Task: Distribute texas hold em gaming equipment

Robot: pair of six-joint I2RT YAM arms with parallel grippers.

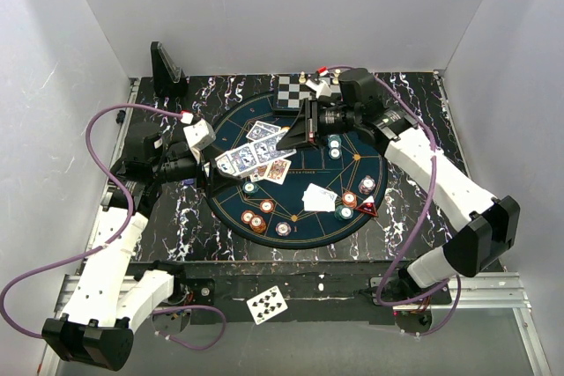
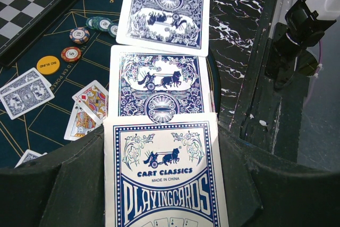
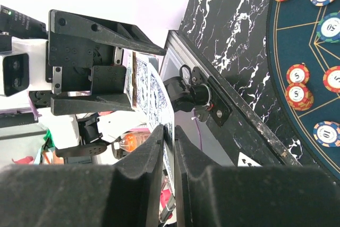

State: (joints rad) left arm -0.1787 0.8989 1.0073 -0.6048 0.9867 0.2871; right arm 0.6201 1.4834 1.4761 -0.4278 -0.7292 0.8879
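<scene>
My left gripper is shut on a blue-and-white playing-card box, which fills the gap between its jaws. A blue-backed card sticks out of the box. My right gripper is shut on another blue-backed card just beyond it; that card shows edge-on between my right fingers. Both hover over the round mat's left side. Poker chips lie on the mat near the front, with more to the right. Loose cards and a red triangular marker lie on the mat. A yellow disc shows in the left wrist view.
The round dark-blue mat covers the marbled table's middle. A chessboard with pieces lies at the back. A black stand is at the back left. One face-up card lies on the front ledge between the arm bases.
</scene>
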